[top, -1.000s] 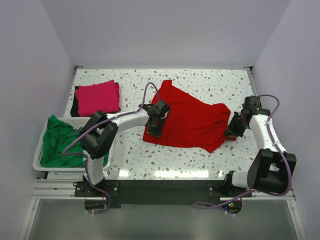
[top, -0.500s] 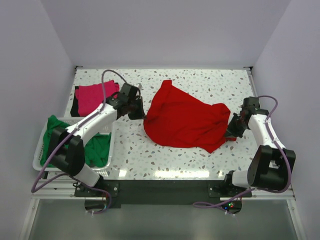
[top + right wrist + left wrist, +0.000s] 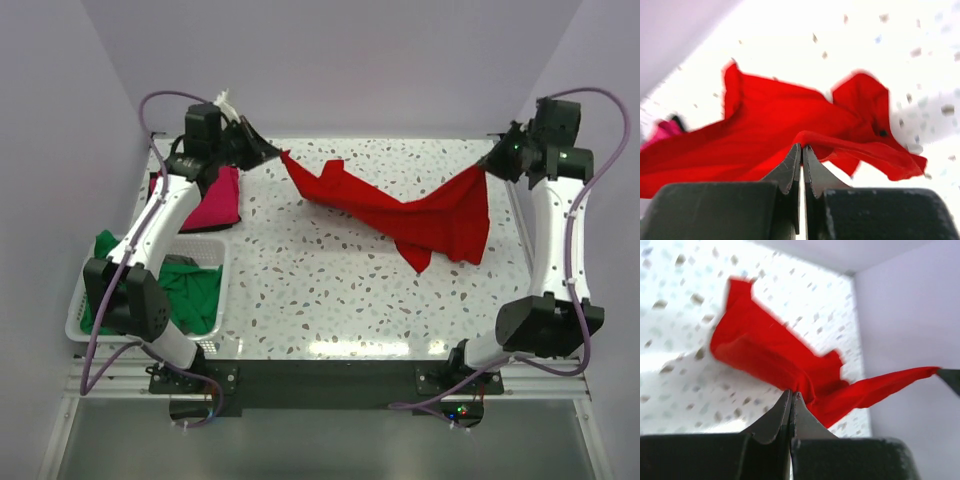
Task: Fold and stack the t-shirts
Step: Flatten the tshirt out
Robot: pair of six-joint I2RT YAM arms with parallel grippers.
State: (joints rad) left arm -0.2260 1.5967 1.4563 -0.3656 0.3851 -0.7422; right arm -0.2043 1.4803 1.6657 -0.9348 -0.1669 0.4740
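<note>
Both grippers closed on the red t-shirt (image 3: 410, 215), left gripper (image 3: 262, 153) at the far-left corner, right gripper (image 3: 497, 160) at the far-right corner, long axis left-to-right, middle sagging

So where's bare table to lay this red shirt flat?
Bare: the near-centre speckled table, between the white plastic basket and the right arm's base. Crowded: far left, with folded magenta t-shirt and left gripper. The bright red t-shirt hangs over the far half.
</note>
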